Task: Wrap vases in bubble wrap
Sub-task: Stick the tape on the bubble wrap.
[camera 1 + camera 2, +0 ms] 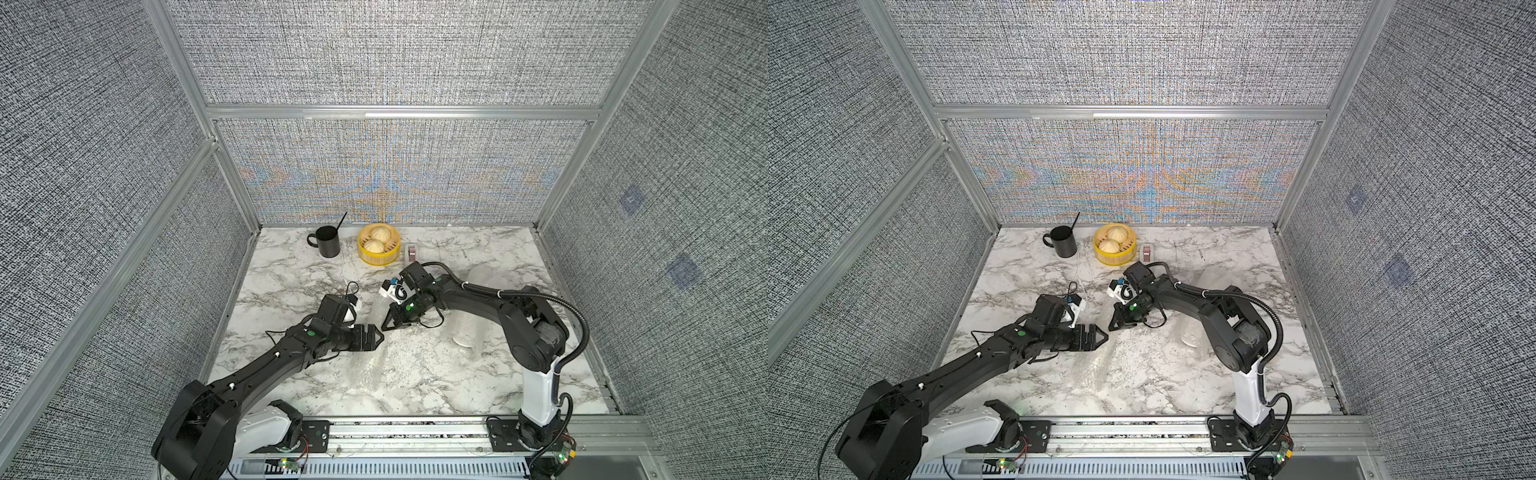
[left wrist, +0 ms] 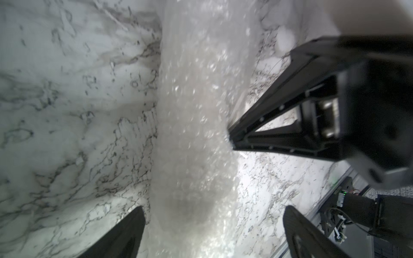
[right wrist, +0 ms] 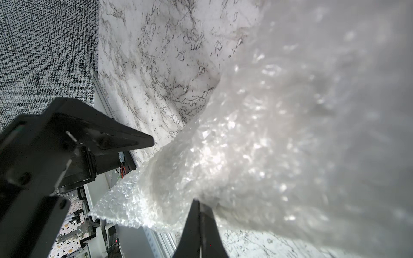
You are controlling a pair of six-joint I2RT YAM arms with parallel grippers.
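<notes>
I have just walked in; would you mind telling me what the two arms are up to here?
Both arms meet over a rolled bundle of bubble wrap lying on the marble table; a rounded shape shows through it. The left gripper is open, its fingers either side of the roll. The right gripper is shut, tips against the roll's side; whether it pinches film is unclear. A second wrapped bundle lies under the right arm.

grey woven panels (image 1: 395,54) in aluminium frames (image 1: 403,112) enclose a marble tabletop (image 1: 291,282).
</notes>
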